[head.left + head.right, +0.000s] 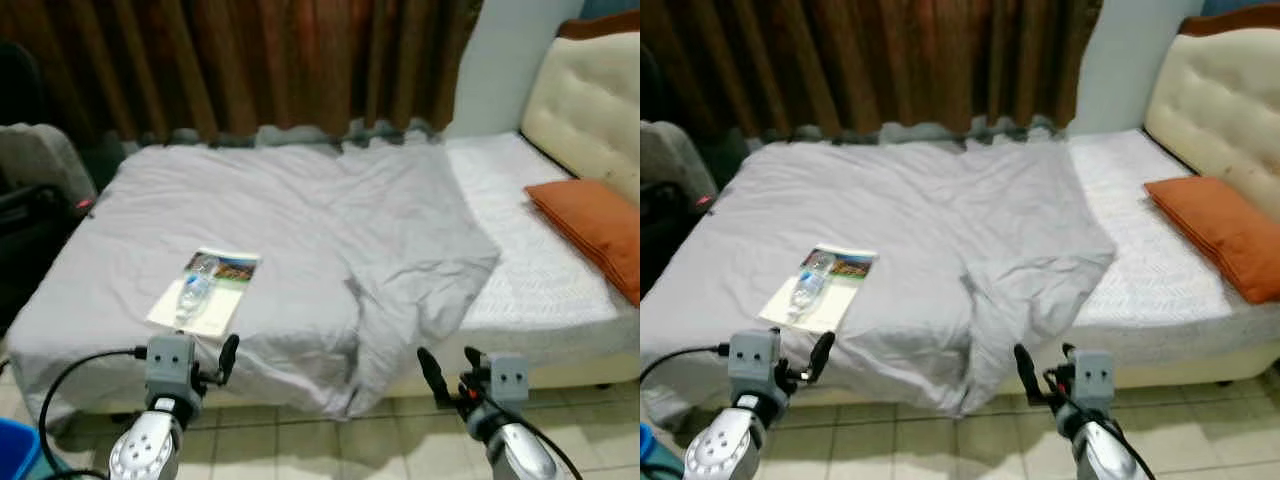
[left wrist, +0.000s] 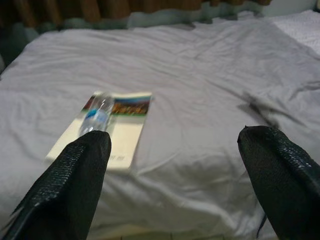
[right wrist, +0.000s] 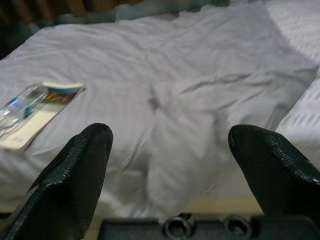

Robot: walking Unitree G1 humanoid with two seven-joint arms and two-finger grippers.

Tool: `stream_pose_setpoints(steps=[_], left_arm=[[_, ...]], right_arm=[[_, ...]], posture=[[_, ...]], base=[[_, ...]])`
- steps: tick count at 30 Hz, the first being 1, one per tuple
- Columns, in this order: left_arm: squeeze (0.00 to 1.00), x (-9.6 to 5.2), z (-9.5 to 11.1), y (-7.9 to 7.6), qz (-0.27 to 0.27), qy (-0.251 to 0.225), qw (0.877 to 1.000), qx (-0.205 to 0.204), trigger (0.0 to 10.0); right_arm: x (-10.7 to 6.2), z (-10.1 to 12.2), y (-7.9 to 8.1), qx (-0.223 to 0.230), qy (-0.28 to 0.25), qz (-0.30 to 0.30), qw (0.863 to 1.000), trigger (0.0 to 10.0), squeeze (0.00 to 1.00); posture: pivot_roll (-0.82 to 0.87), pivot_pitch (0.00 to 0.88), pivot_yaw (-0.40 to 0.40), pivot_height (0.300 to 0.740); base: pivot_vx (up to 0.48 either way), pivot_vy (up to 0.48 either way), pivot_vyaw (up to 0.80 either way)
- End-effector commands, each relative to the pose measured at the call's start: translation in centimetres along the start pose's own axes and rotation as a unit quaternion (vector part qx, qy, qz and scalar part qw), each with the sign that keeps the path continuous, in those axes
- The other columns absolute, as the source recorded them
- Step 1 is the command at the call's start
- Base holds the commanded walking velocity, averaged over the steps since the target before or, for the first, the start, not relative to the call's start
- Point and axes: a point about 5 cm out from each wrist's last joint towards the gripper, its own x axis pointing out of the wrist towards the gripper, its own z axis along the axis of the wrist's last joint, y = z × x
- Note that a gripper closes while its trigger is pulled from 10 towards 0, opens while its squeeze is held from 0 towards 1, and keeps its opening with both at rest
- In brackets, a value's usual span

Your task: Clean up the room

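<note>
Two grippers, left gripper (image 2: 172, 150) and right gripper (image 3: 170, 145), hang spread wide and empty before the bed (image 1: 300, 210). A clear bottle (image 1: 194, 290) lies on a booklet (image 1: 215, 290) atop the rumpled grey sheet (image 1: 330, 240), brown curtains (image 1: 250, 60) behind. An orange pillow (image 1: 590, 230) is cut off at the frame edge.

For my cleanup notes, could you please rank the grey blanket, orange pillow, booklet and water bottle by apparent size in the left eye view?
1. Grey blanket, by far the largest.
2. Orange pillow, partly cut off by the frame edge.
3. Booklet.
4. Water bottle, lying on the booklet.
</note>
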Motion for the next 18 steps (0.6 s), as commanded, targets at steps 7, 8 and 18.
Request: stream_pose_setpoints(steps=[7,8,18], left_arm=[[0.0,2.5,1.8,-0.7,0.028,-0.024,0.999,0.014,10.0],[0.0,3.0,2.6,-1.0,0.029,-0.037,0.999,0.018,10.0],[0.0,4.5,3.2,-2.0,0.027,-0.034,0.999,0.016,10.0]], right_arm=[[1.1,1.1,-0.1,-0.019,-0.001,0.016,1.0,10.0,0.0],[1.6,1.5,0.0,-0.025,-0.003,0.022,0.999,10.0,0.0],[3.7,2.8,0.5,-0.048,-0.007,0.039,0.998,10.0,0.0]], posture=[[-0.02,0.0,0.017,0.74],[-0.02,0.0,0.017,0.74],[-0.02,0.0,0.017,0.74]], base=[[0.0,0.267,0.0],[0.0,0.0,0.0],[0.262,0.275,0.0]])
